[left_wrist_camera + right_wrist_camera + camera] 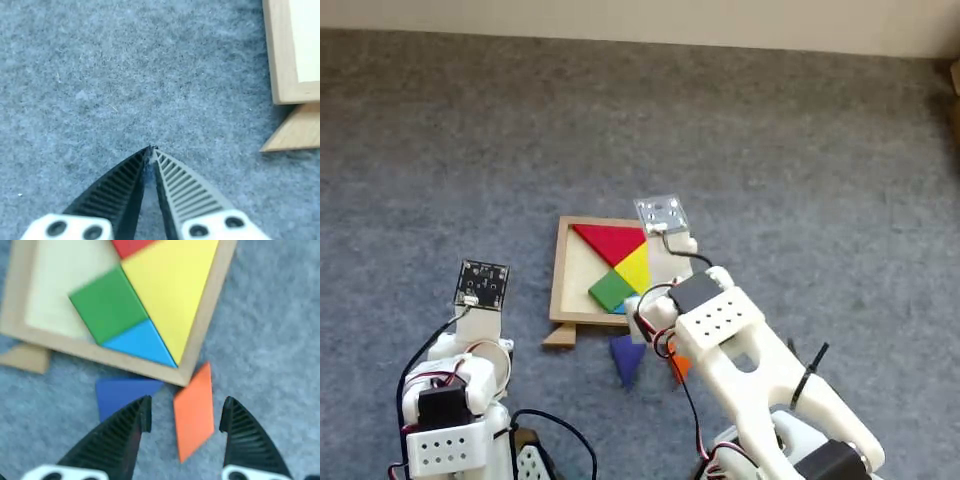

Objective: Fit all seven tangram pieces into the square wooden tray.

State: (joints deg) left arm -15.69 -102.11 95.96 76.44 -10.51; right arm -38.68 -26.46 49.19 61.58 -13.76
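Observation:
The square wooden tray (560,272) holds a red triangle (611,243), a yellow triangle (636,268), a green square (610,292) and a small light-blue triangle (142,342). Outside the tray's near edge lie a plain wooden triangle (560,335), a dark blue triangle (627,358) and an orange parallelogram (194,410). My right gripper (186,407) is open just above the carpet, one finger on each side of the orange parallelogram, not touching it. My left gripper (151,150) is shut and empty over bare carpet, to the left of the tray's corner (282,75).
Grey carpet covers the whole table. The tray's left part (60,285) shows bare pale wood. The right arm (740,350) reaches over the tray's near right corner. A pale strip (640,20) runs along the far edge.

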